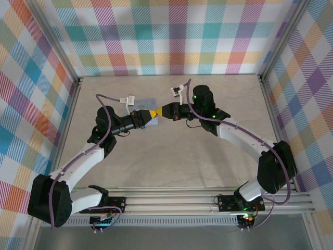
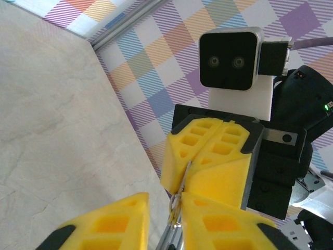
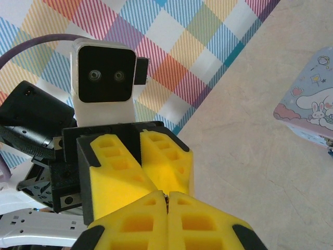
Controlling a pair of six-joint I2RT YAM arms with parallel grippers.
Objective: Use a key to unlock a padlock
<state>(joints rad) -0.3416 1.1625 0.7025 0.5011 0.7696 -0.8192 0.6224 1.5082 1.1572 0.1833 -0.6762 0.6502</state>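
Presently well above the tabletop [image 1: 171, 172], upper centre of the overhead frame: two hands meeting tip to tip.

- Left hand [image 2: 164, 219]: yellow pads narrowly apart; a thin metal sliver [image 2: 184, 177] lies in the gap. It is not pinched by them.
- Right hand [image 3: 167, 205]: pads pressed together, with the sliver emerging from their seam.
- Padlock: hidden or too small to make out where the pads meet.
- Cartoon-print tin [image 3: 311, 107]: right edge of the right wrist frame, resting on the tabletop apart from both hands.
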